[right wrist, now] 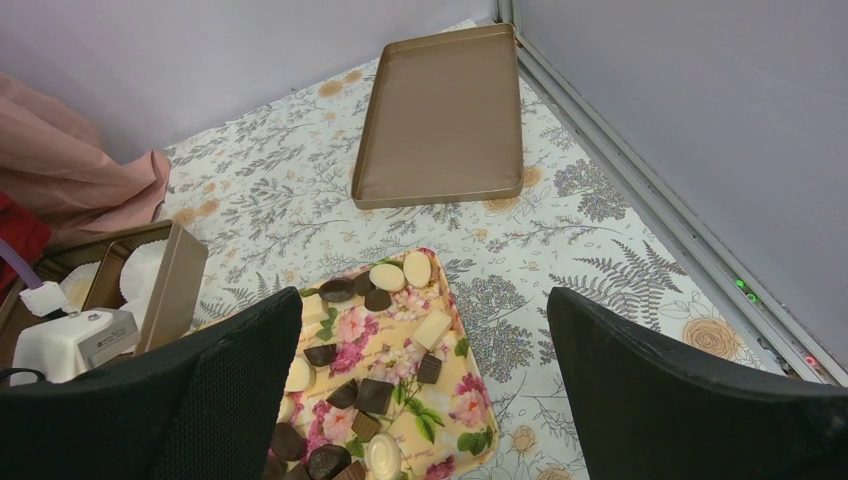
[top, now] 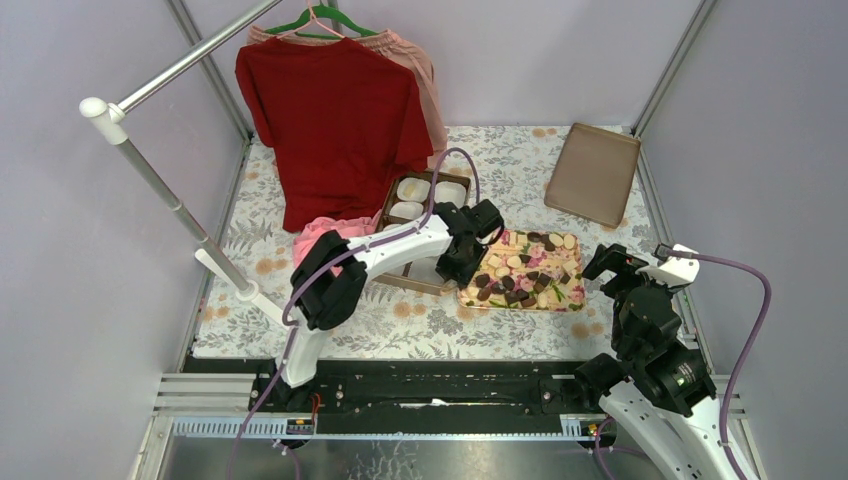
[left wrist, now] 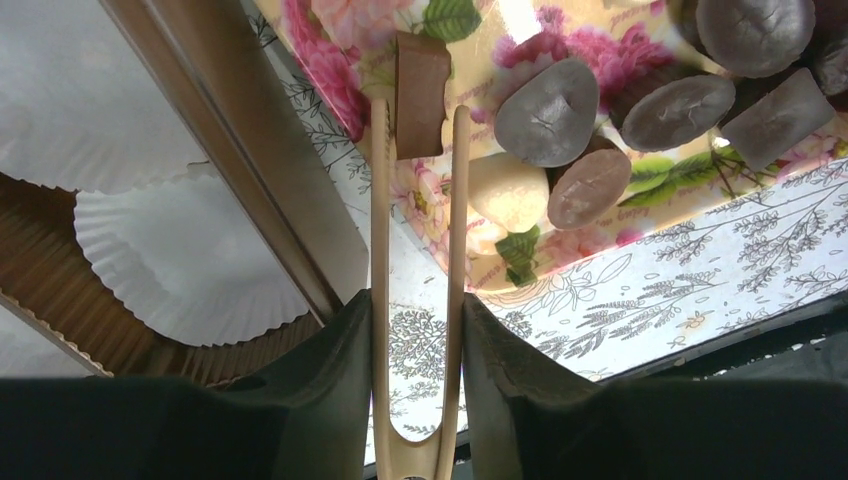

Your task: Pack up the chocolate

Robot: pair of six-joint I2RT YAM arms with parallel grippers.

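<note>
Many chocolate pieces [top: 515, 280], dark brown and cream, lie on a flower-patterned tray [top: 575, 300]. My left gripper [top: 462, 262] is shut on cream tongs [left wrist: 378, 250] at the tray's left edge. The tongs' tips are open around a squarish brown chocolate [left wrist: 420, 95] on the tray [left wrist: 330, 60]. Left of it stands a brown box [top: 392, 190] with white paper cups [left wrist: 190, 260]. My right gripper [top: 615, 270] is open and empty, right of the tray. In its wrist view [right wrist: 425, 300] the tray [right wrist: 470, 400] lies below and between its fingers.
A flat brown baking tray [top: 592, 172] lies at the back right. A red shirt [top: 335, 110] hangs from a clothes rack [top: 170, 200] over the back left, pink cloth [top: 320, 235] below it. Walls close in on both sides.
</note>
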